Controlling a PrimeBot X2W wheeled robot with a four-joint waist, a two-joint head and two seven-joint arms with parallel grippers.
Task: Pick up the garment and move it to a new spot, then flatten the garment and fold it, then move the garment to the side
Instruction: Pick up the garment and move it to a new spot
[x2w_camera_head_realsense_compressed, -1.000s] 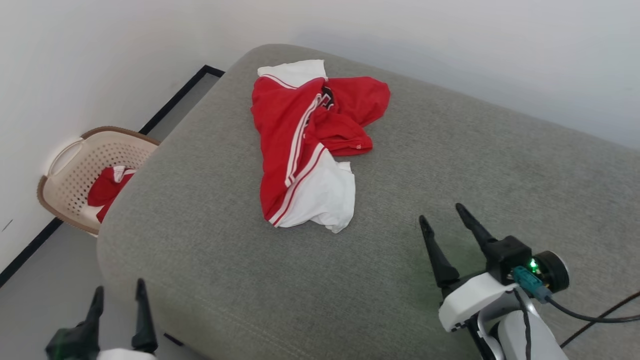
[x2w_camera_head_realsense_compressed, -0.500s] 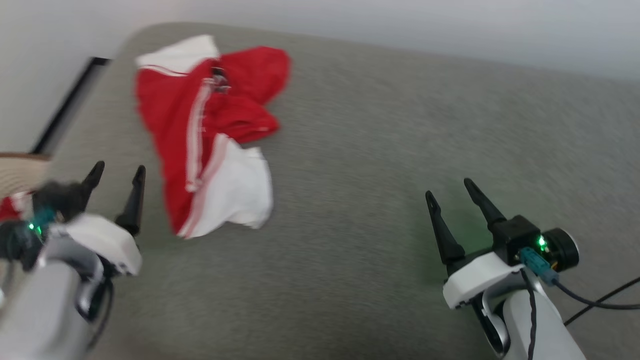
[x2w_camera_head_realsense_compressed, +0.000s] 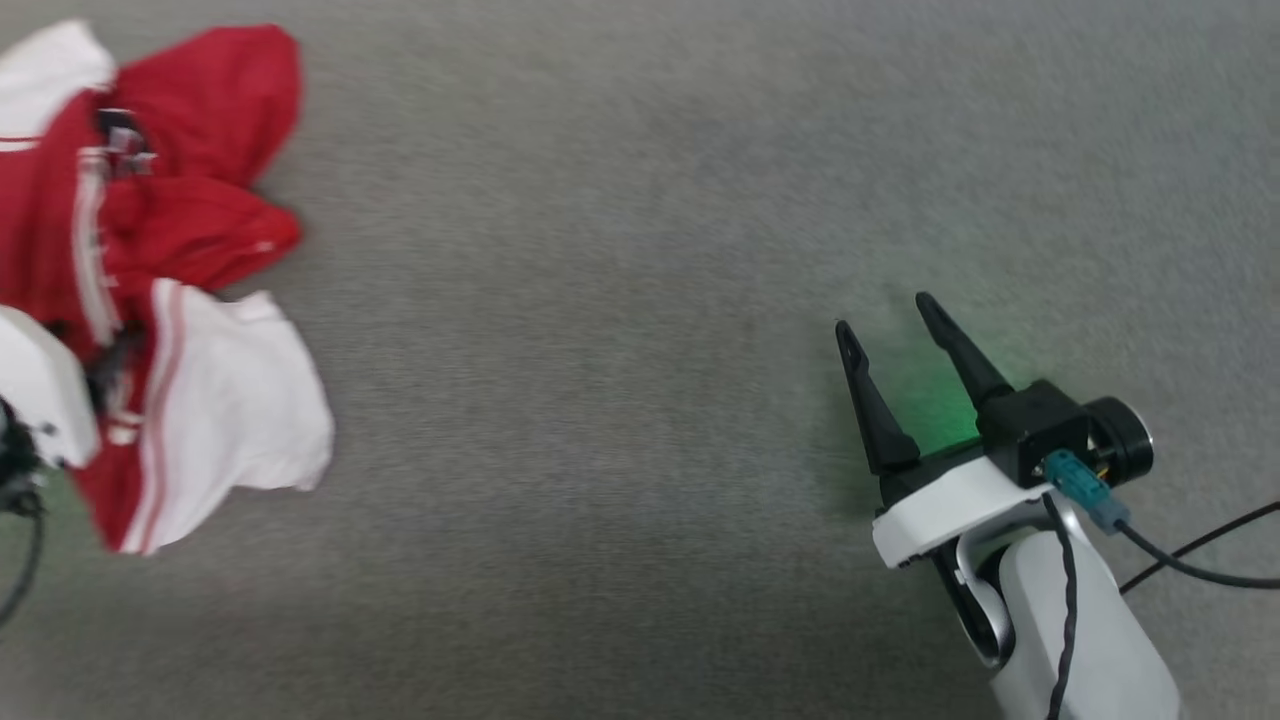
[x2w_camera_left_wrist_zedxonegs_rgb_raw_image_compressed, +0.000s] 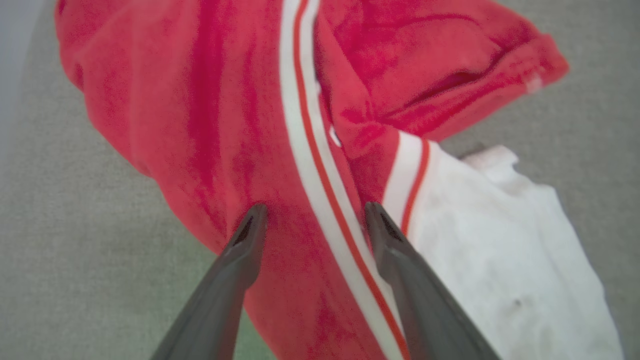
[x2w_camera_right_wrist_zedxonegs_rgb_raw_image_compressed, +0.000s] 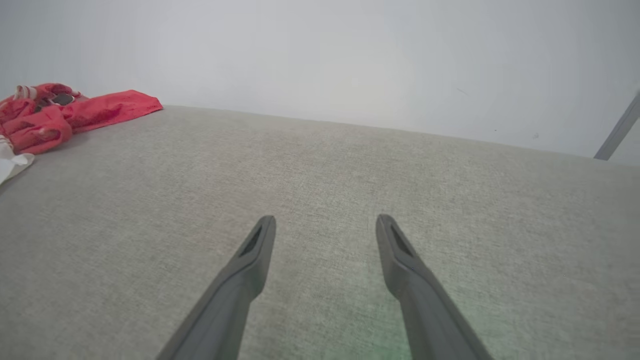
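Left hand (x2w_camera_left_wrist_zedxonegs_rgb_raw_image_compressed: 312, 210), wide open and empty, has moved over the garment (x2w_camera_left_wrist_zedxonegs_rgb_raw_image_compressed: 200, 125); right hand (x2w_camera_head_realsense_compressed: 885, 315) stays open.

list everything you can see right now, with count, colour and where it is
garment: one, red with white sleeves and striped trim, crumpled at the head view's left edge
cushion: one, grey woven, under everything
wall: one, pale grey, behind the cushion
strip: one, grey, slanted against the wall at the right wrist view's right edge
cable: black, trailing from the right wrist
left gripper: one, dark fingers, open, over the garment's red cloth and trim
right gripper: one, dark fingers, open, over bare cushion
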